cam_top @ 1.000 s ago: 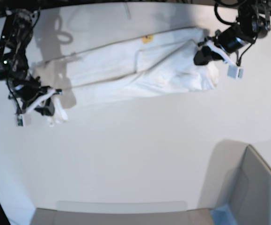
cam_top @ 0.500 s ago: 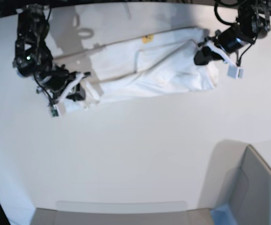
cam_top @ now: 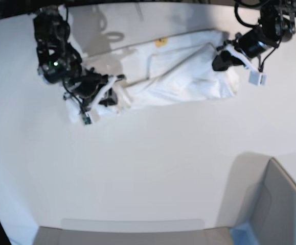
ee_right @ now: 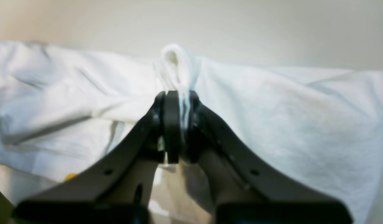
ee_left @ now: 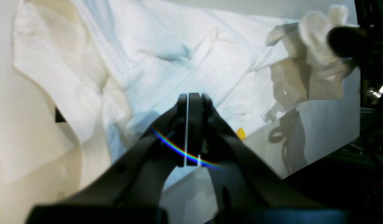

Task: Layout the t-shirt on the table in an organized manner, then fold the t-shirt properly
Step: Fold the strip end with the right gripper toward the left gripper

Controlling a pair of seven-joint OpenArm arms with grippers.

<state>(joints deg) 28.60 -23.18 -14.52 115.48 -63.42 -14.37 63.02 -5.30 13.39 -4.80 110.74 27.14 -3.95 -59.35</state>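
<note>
The white t-shirt (cam_top: 183,76) lies as a long crumpled band on the far part of the white table (cam_top: 148,163). A yellow bit of its print (cam_top: 160,42) shows at the far edge. My right gripper (cam_top: 108,95) is at the shirt's left end. In the right wrist view it (ee_right: 177,96) is shut on a pinched fold of the t-shirt (ee_right: 272,109), and a loop of cloth sticks out past the tips. My left gripper (cam_top: 220,61) hovers above the shirt's right end. In the left wrist view it (ee_left: 190,98) is shut, tips held above the t-shirt (ee_left: 148,62).
A grey bin with a blue corner (cam_top: 275,204) stands at the front right. The table's curved far edge runs just behind the shirt and both arms. In the left wrist view, the right gripper (ee_left: 345,40) hangs at the upper right with bunched cloth.
My right arm has carried the shirt's left end rightward and away from the front, so the band is now shorter and bunched there. The left arm has not moved.
</note>
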